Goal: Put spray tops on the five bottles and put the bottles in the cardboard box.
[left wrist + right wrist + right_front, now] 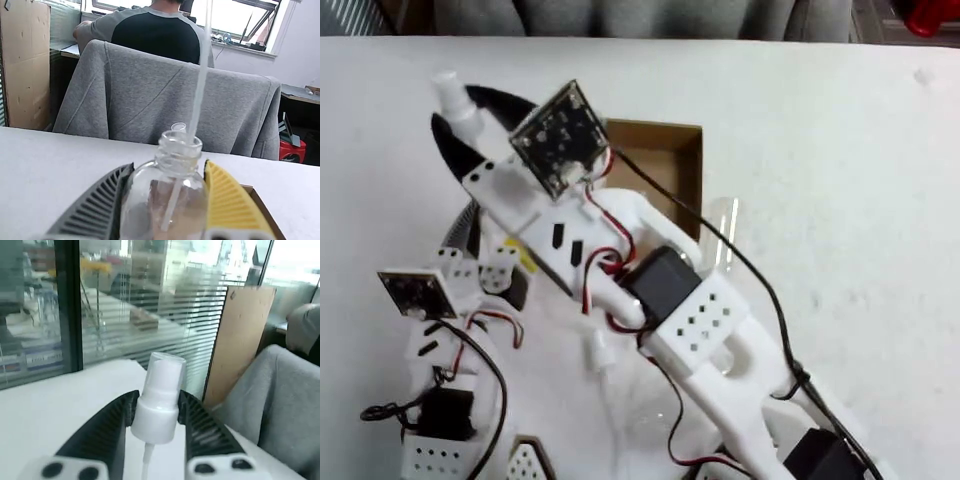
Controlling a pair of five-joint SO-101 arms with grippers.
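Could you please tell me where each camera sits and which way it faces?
High view: fixed above the table, looking down on the left arm, right arm and cardboard box.
Left wrist view: on the left arm, facing a grey-covered chair; the left gripper holds a bottle.
Right wrist view: on the right arm, facing blinds; the right gripper holds a spray top.
Shared: the spray top's tube enters the left wrist view's bottle.
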